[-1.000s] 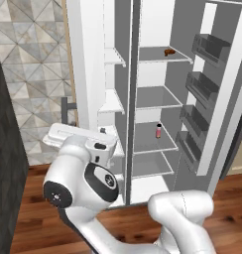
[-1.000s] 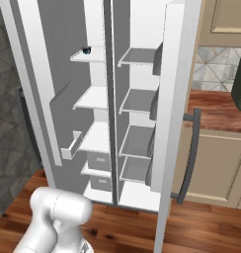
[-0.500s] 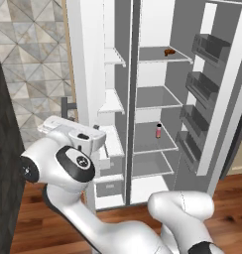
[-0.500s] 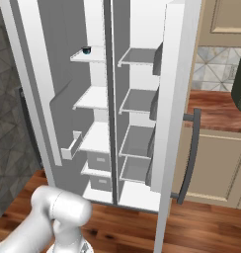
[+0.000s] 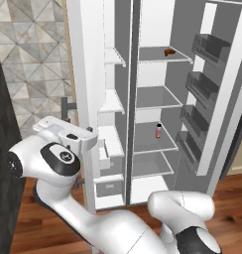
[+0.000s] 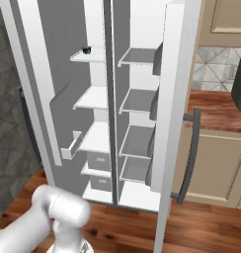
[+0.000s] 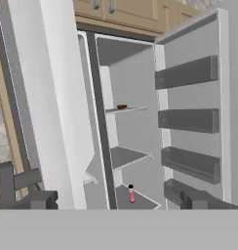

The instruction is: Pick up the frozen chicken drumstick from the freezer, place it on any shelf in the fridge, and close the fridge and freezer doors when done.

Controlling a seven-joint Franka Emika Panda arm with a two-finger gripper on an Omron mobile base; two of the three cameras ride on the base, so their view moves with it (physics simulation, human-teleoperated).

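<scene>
Both tall doors of the light-grey unit stand open. The frozen chicken drumstick (image 5: 168, 51) lies on the top grey shelf of the fridge (image 5: 157, 99), the wider compartment on the right in the left base view. It sits towards the right of that shelf, well above the pink bottle (image 5: 158, 131), which stands upright two shelves lower. From the hand view we see the same small brown lump on its shelf, with the bottle below it near the bottom of the picture.

The freezer (image 6: 93, 99), narrower and fitted with white shelves and drawers low down, carries a small dark teal can (image 6: 86, 49) on its top shelf. The freezer door (image 6: 38, 84) swings out to the left, with a recessed panel and a small tray on its face. The fridge door (image 5: 212, 89) swings out to the right, with four grey bins stacked on its inner side. Its dark bar handle (image 6: 191, 148) shows on the outer face in the right base view.

Our jaws stand wide apart and grip nothing. One of the dark fingertips (image 7: 43, 200) rises at the lower left of the hand view, and the hand looks into the fridge from outside, well apart from the drumstick.
</scene>
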